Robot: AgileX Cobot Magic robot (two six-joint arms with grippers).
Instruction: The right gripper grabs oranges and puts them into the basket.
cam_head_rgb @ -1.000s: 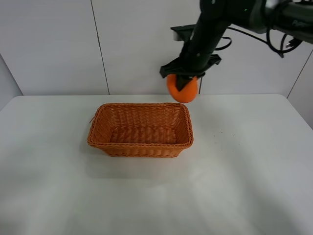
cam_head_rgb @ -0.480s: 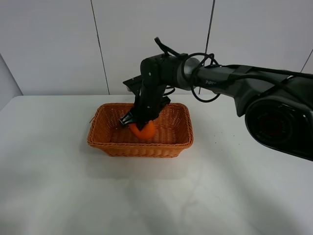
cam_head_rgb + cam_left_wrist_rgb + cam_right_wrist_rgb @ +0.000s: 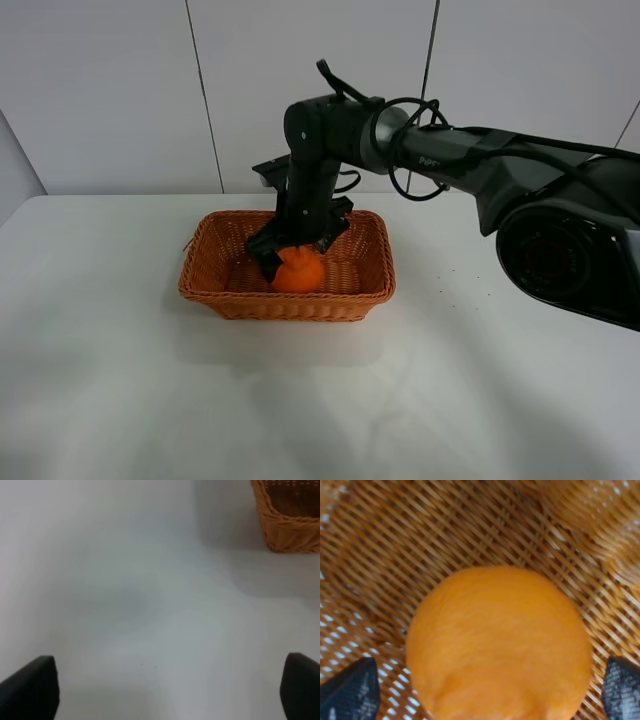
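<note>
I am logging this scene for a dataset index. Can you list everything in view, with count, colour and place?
orange: 1, bright orange, on the basket's floor, between the right pincer's fingers
basket: 1, orange-brown wicker, on the table, left of centre in the high view
table: 1, white, fills the foreground
wall: white panels, behind the table
right arm: 1, black with cables, reaches in from the right
right pincer: 1, black, down inside the basket, open, fingers apart from the orange
left pincer: 1, black, open, over bare table beside the basket; shown only in its wrist view
</note>
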